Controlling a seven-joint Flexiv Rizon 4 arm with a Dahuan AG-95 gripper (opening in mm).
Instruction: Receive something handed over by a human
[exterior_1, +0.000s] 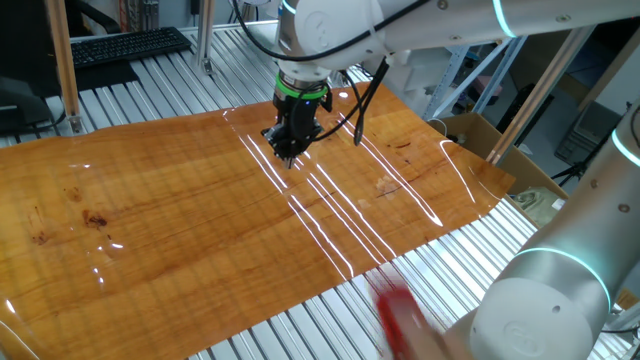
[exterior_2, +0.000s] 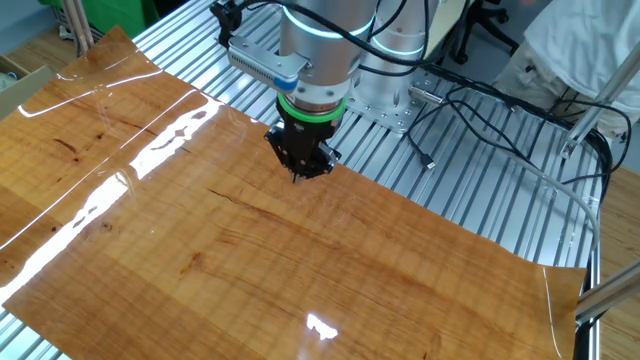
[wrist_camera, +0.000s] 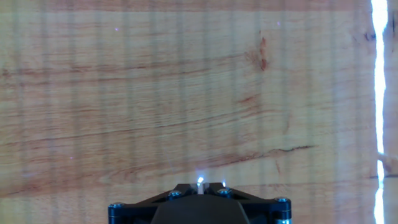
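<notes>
My gripper (exterior_1: 290, 155) points straight down, its tips well above the glossy wooden sheet (exterior_1: 180, 220), near the sheet's far middle. It also shows in the other fixed view (exterior_2: 298, 178). In the hand view the gripper (wrist_camera: 199, 185) has its fingers pressed together with nothing between them. A bright red object (exterior_1: 393, 305) shows as a motion-blurred streak at the near edge of the table, well apart from the gripper. A pale blur just below it may be the human's hand; I cannot tell. A person in light clothes (exterior_2: 575, 50) stands at the table's far corner.
The white arm's base (exterior_1: 545, 300) fills the near right corner. An open cardboard box (exterior_1: 480, 135) sits off the right edge. A keyboard (exterior_1: 125, 45) lies at the back left. Loose cables (exterior_2: 470, 110) run over the slatted metal table (exterior_2: 480, 190) behind the arm.
</notes>
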